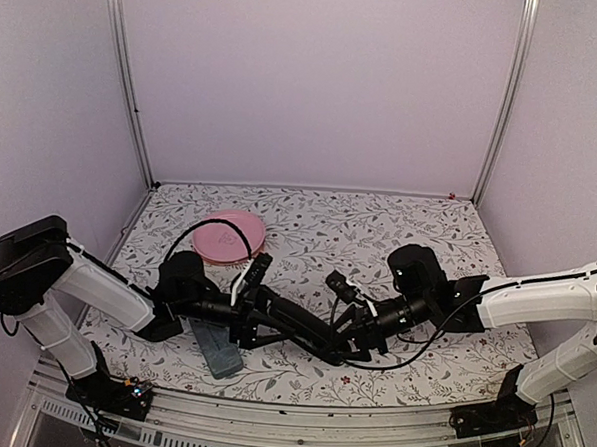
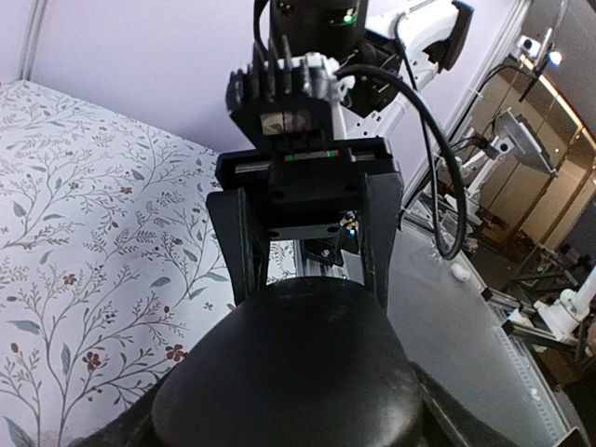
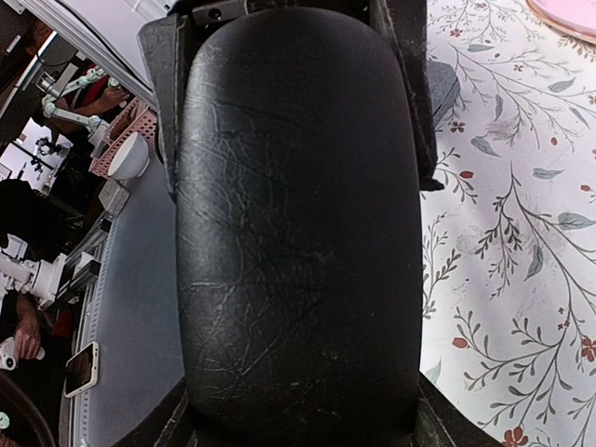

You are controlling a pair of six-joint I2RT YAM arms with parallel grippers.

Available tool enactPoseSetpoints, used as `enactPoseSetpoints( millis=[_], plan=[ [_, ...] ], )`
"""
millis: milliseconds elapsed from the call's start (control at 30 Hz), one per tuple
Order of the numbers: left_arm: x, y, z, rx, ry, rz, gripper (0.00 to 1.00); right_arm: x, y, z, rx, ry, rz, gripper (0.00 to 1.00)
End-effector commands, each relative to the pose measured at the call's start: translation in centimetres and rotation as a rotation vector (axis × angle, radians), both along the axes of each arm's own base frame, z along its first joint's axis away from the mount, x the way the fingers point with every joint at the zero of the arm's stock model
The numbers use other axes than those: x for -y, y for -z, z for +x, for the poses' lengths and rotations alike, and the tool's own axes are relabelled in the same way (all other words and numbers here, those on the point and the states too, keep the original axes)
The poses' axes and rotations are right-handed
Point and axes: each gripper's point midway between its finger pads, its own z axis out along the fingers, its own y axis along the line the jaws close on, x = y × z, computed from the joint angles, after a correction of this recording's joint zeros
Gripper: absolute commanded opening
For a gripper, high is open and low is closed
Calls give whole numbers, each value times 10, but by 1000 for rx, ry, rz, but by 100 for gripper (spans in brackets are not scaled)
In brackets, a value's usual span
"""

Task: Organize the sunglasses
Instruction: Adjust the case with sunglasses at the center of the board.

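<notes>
Right jaws: closed on one end of the black case (image 3: 298, 233). In the right wrist view a finger presses each long flank, and the case fills the gap between them.

Left jaws: they stand around the opposite end of the black case (image 2: 289, 372). Only slivers of them show at the bottom of the left wrist view, so we cannot tell whether they clamp or merely flank it. From there we look along the case to the right jaws, one finger on each side of its far end.

From above, the black case (image 1: 308, 329) bridges the two sets of jaws, well above the desk (image 1: 378, 228). A grey case (image 1: 219, 352) lies on the desk just to the near side of the left jaws. A pink plate (image 1: 230, 238) sits well beyond them, on the far side.

Sunglasses: we see neither pair in any view. They may be inside a case or hidden under the arms; we cannot say which.

Progress, as our judgement: no pair lies loose on the bare desk we can see, which suggests stowing is under way. The black case looks shut. What comes next is probably pulling it open.

Hidden: the case seam, and the desk beneath both wrists.
</notes>
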Motion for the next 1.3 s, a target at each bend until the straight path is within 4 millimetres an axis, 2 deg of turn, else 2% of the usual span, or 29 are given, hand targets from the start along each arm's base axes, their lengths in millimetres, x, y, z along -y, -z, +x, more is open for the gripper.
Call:
enactPoseSetpoints(
  millis=[0,200,500,967,1267],
  plan=[
    [1,-2,-1,28,31,-17,68,-9,-22,1,35,-44,72,40],
    [-2,6,-10,81,72,-7,49,-10,-20,4,16,-22,68,40],
    [-1,26,-16,134,116,80,11,-7,-20,15,-58,20,67,40],
    [-5,40,-12,246,67,169,6,2,-4,36,-285,96,36,38],
    [-2,43,-6,226,50,179,9,1,0,36,-267,97,25,37]
  ],
)
